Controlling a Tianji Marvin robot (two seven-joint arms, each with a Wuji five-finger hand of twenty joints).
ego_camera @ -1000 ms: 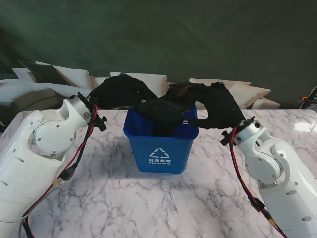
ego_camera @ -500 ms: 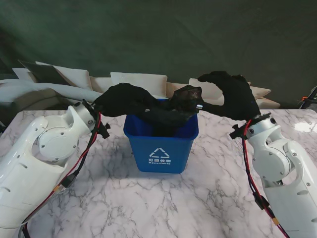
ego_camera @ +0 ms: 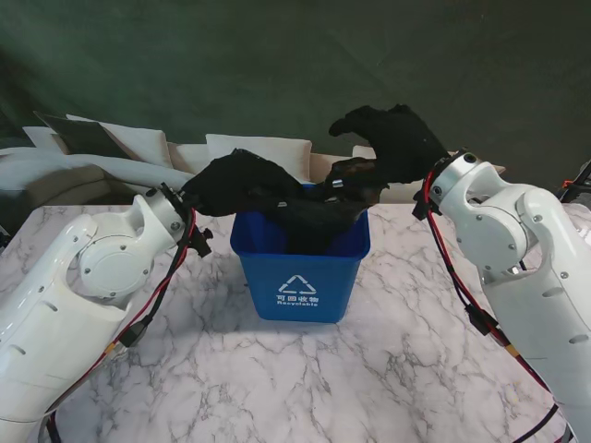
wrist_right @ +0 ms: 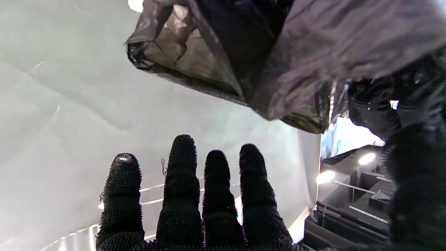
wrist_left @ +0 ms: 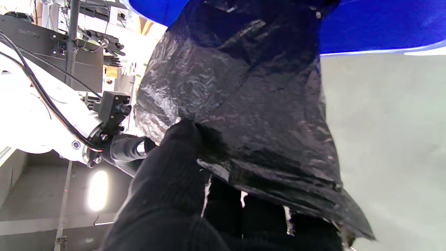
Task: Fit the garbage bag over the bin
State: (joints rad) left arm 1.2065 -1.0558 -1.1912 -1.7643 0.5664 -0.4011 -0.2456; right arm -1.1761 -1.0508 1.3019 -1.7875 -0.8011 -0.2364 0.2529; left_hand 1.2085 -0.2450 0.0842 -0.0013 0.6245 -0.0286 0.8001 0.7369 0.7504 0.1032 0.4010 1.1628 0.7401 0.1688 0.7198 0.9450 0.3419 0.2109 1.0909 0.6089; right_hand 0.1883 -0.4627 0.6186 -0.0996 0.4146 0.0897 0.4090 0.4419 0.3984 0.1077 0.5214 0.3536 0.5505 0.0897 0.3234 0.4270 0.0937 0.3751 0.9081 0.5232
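Plastic bunched over a blue bin (ego_camera: 303, 268) is the picture right now: the black garbage bag (ego_camera: 309, 214) sits half stuffed into the mouth, mounded above the rim rather than stretched round it. The left hand (ego_camera: 238, 183) has its gloved fingers (wrist_left: 181, 146) pinched into the film at the bin's left rim, a real grip by the look of the wrist view. The right hand (ego_camera: 388, 138) is up above the far right corner with its fingers (wrist_right: 181, 174) straight and spread, nothing between them, and the bag's loose hem (wrist_right: 195, 66) hangs just beyond the tips. To do this step well, I'd judge the free hand needs to catch that hem and draw it outward and down over the right rim while the left anchors its side; pull too hard and thin film may tear or the light bin may slide on the marble table (ego_camera: 305, 378). Pale cushions (ego_camera: 259, 148) line up behind the table, well apart from the work, and nothing crowds the bin.
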